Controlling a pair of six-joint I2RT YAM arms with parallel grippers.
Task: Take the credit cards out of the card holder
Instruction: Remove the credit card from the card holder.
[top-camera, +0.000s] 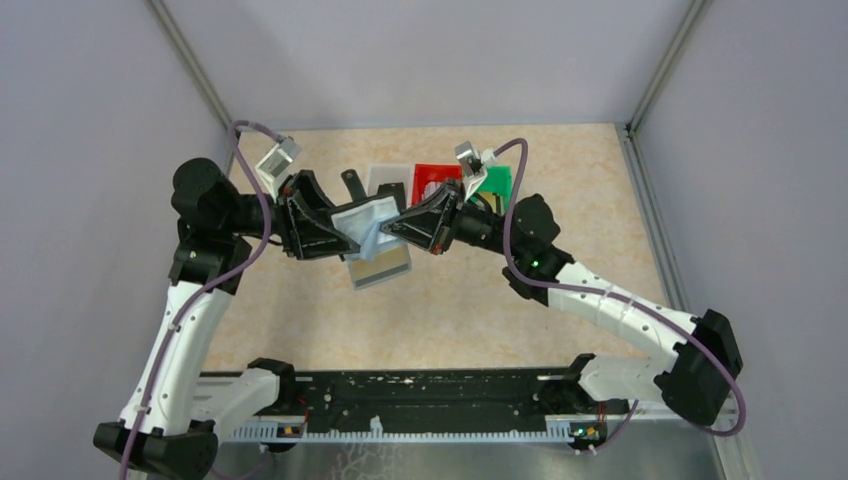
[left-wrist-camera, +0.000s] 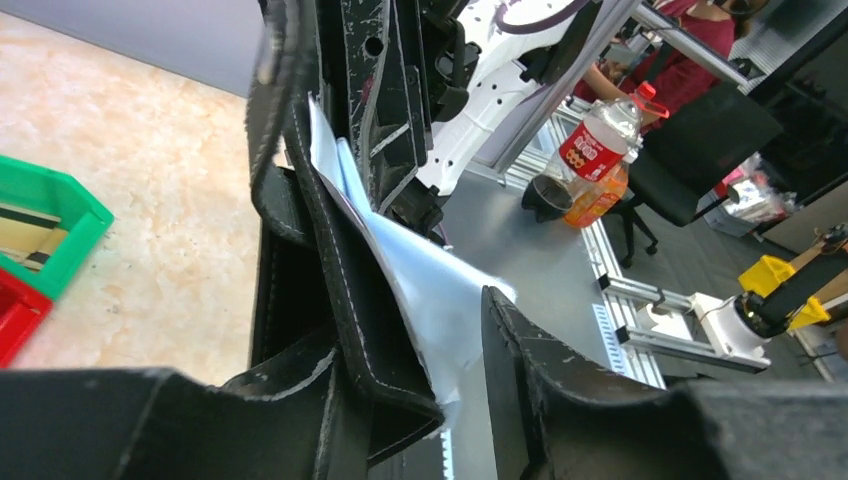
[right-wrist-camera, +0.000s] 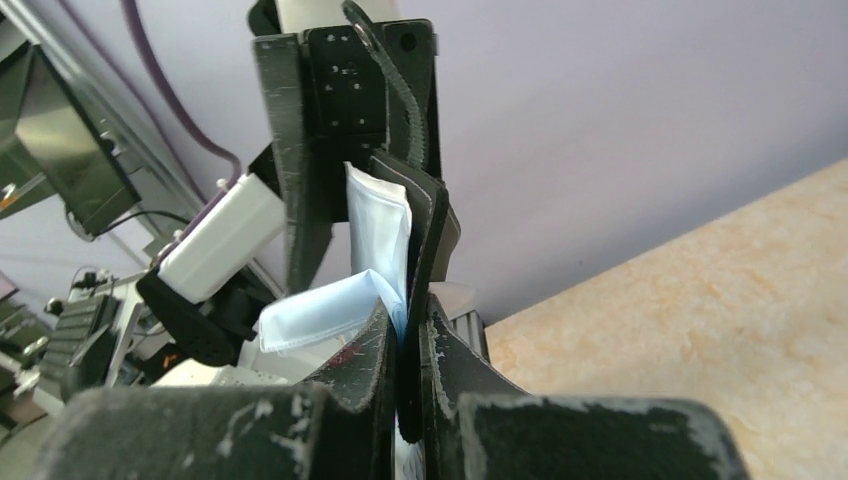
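The black card holder (top-camera: 365, 215) hangs in the air between my two grippers, its pale blue-grey inner panels spread open and its strap tab (top-camera: 352, 185) pointing away. My right gripper (top-camera: 393, 228) (right-wrist-camera: 405, 320) is shut on one black flap of the card holder (right-wrist-camera: 430, 230) together with a blue panel. Around the other side of the card holder (left-wrist-camera: 340, 280) stands my left gripper (top-camera: 345, 228) (left-wrist-camera: 420, 340), open, with a gap left at its right finger (left-wrist-camera: 540, 400). Under the holder, credit cards (top-camera: 385, 268), silvery and gold-tan, hang in the air with it.
Behind the grippers stand a white bin (top-camera: 385, 180), a red bin (top-camera: 435, 180) and a green bin (top-camera: 497, 182) (left-wrist-camera: 50, 215), the green one with a tan card in it. Grey walls close the table on three sides.
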